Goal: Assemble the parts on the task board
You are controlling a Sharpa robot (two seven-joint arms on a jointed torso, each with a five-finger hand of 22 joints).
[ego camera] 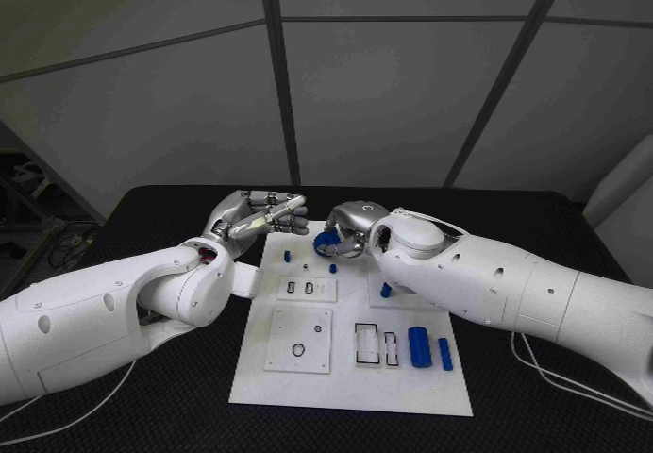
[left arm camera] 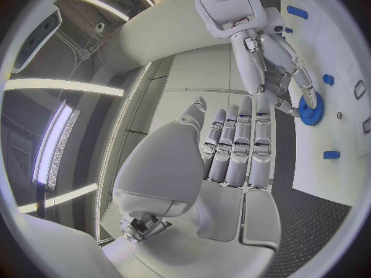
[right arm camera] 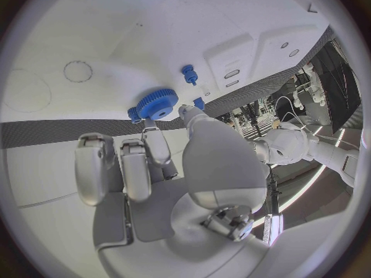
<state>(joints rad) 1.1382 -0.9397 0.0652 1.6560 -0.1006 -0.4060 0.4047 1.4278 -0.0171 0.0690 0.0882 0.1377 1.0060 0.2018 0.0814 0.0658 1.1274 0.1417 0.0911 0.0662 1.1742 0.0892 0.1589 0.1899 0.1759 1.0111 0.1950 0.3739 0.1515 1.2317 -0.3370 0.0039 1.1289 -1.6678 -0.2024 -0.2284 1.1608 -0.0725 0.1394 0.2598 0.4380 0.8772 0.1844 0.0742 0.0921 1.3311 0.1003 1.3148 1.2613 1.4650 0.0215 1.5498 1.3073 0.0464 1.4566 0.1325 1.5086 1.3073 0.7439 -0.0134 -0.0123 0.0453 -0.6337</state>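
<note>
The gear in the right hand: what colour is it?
The gear is blue, clearest in the right wrist view, pinched by the right hand.

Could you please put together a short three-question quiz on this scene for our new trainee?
1. True or false: the left hand holds a blue part.
2. Which hand holds the blue gear? A) left B) right C) neither
3. Fill in: the two blue cylinders lie on the task board at its ____ edge, seen from the robot.

Key: 1 false, it holds nothing, fingers straight. 2 B, the right hand pinches it. 3 right.
</note>
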